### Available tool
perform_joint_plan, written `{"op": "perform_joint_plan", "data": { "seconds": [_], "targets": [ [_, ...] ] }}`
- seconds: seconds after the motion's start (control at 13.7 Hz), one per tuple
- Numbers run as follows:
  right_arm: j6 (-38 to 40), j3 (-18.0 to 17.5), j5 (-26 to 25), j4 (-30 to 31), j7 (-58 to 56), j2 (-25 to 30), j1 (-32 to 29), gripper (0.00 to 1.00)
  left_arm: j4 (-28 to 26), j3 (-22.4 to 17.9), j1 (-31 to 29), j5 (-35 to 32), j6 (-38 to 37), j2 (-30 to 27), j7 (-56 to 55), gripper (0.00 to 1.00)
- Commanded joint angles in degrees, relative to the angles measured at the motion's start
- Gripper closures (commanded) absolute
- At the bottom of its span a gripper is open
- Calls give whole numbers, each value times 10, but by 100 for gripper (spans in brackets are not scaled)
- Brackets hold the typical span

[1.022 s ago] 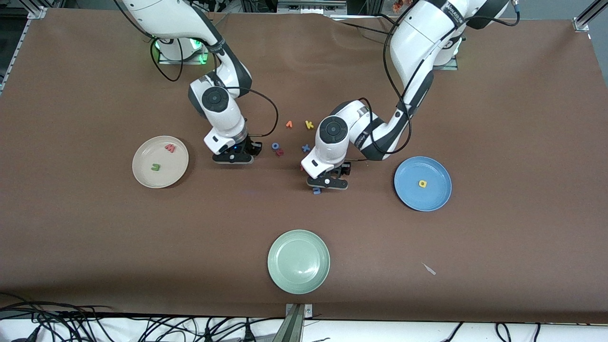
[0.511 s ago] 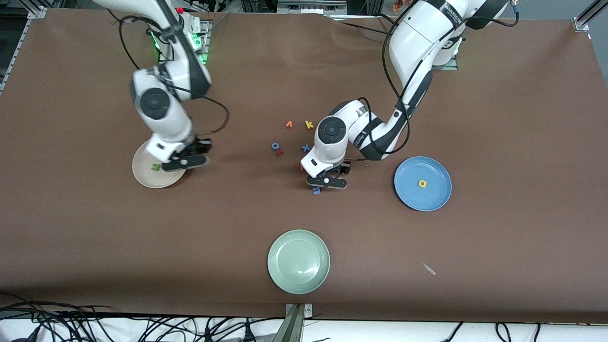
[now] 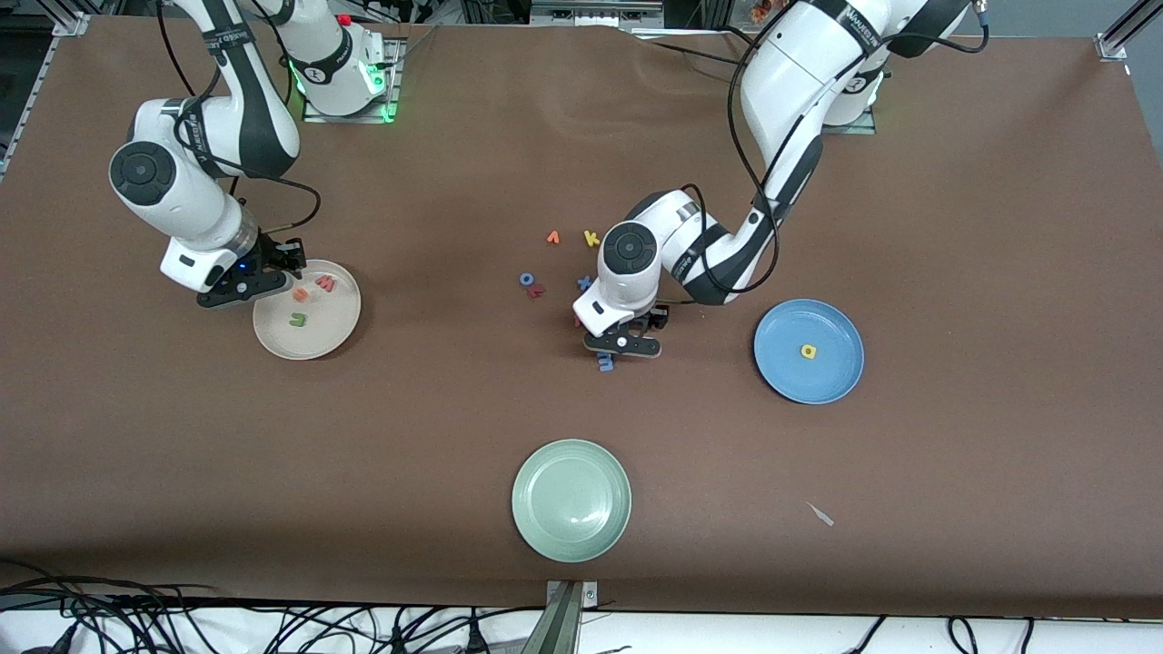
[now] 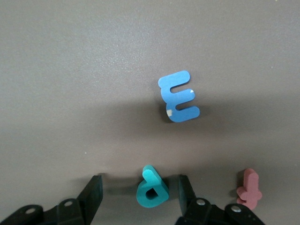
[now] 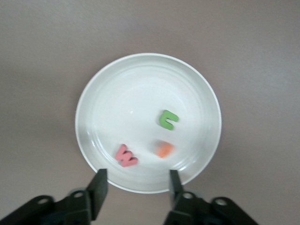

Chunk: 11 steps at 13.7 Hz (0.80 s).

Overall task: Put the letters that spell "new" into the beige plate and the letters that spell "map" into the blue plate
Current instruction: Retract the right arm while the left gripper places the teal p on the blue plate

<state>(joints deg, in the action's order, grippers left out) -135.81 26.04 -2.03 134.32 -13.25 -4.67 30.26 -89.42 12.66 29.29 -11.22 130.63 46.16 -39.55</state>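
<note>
Letters first: the beige plate (image 3: 273, 341) under the right tool (image 5: 136, 185) carries all three of its set, the olive-green n (image 3: 296, 319), the pinkish-red w (image 3: 325, 284) and the orange e (image 3: 301, 294). That right tool hangs over the plate's rim on the side toward the robots' bases, fingers (image 5: 99, 183) spread apart and empty; in its wrist view the e looks blurred, just under the gap, with the w beside it and the n a little further in.

Over at mid-surface, the left tool (image 4: 139, 187) is low on the brown surface (image 3: 818, 563), fingers (image 4: 93, 192) apart and straddling the teal p (image 4: 151, 189); whether either pad touches it, I cannot tell. Just ahead of that tool lies the blue m (image 4: 178, 96), flat and clear of the fingers. A reddish letter (image 4: 249, 189) sits beside one finger.

The blue plate (image 3: 781, 363) sits toward the left arm's end, well apart from the left tool, with the yellow a (image 3: 808, 351) lying in it.
</note>
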Motion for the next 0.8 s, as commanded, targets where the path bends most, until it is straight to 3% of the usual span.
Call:
{"op": "perform_joint_plan", "data": {
  "seconds": [0.0,0.07,0.15,0.22,0.29,0.51,0.73],
  "targets": [
    [2,-5,29,-6,-3,12,4,18,6,1,3,-12,-5,2,-6,29],
    [15,-6,31,-14,-2,12,4,18,6,1,3,-12,-5,2,-4,38],
    [38,-6,31,-31,8,13,4,18,6,2,4,-12,-6,2,0,58],
    [71,-10,31,-56,28,13,5,17,6,2,4,-12,-6,2,1,72],
    [111,-18,31,-89,47,14,6,15,6,2,3,-12,-6,1,1,80],
    [247,-36,30,-197,89,14,7,14,6,2,3,-12,-7,0,1,84],
    [334,-35,28,-265,89,27,7,14,7,2,-2,-13,-15,-8,10,86]
  ]
}}
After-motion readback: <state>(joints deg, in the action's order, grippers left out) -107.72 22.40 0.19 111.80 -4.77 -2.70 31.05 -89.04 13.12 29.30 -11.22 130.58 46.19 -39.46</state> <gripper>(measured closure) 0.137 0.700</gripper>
